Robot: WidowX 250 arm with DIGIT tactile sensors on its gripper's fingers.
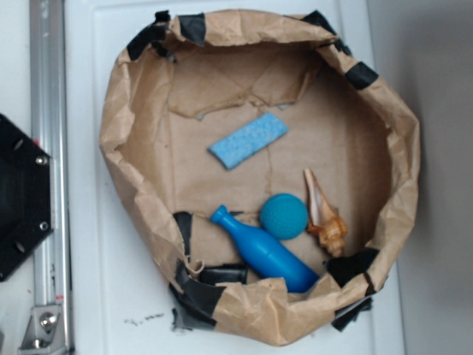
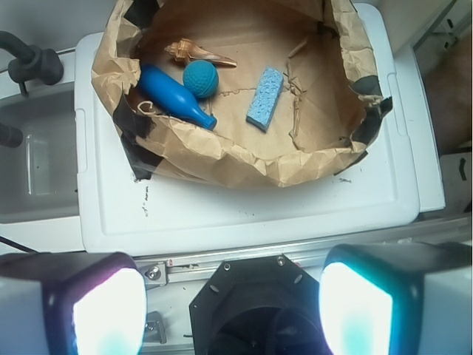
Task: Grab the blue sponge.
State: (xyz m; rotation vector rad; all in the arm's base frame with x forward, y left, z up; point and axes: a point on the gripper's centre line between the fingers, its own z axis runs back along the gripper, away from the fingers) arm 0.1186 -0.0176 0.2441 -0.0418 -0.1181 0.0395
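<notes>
Jaws wide open, holding nothing: wrist view shows the gripper (image 2: 233, 314) with its two pads (image 2: 107, 310) far apart at the bottom corners of the frame, both glowing white-teal. Gripper sits well back from the paper bin (image 2: 222, 159), over the black mount (image 2: 255, 307) and metal rail (image 2: 295, 255) at the near edge of the white lid (image 2: 244, 207). Arm doesn't show in the exterior view.

Sponge (image 1: 248, 140) lies flat on the bin floor, upper centre of the exterior frame, angled with its right end higher. Nothing touches it. In the wrist view it's right of centre in the upper part of the frame, just inside the crumpled front wall.

Bottle (image 1: 264, 251) lies on its side at lower centre of the exterior frame, neck pointing upper left. Ball (image 1: 284, 216) sits touching or just beside the bottle's upper side, well apart from the sponge. Shell (image 1: 324, 216) lies just right of the ball, tip pointing up.

Black tape patches (image 1: 199, 292) along the bin rim.
</notes>
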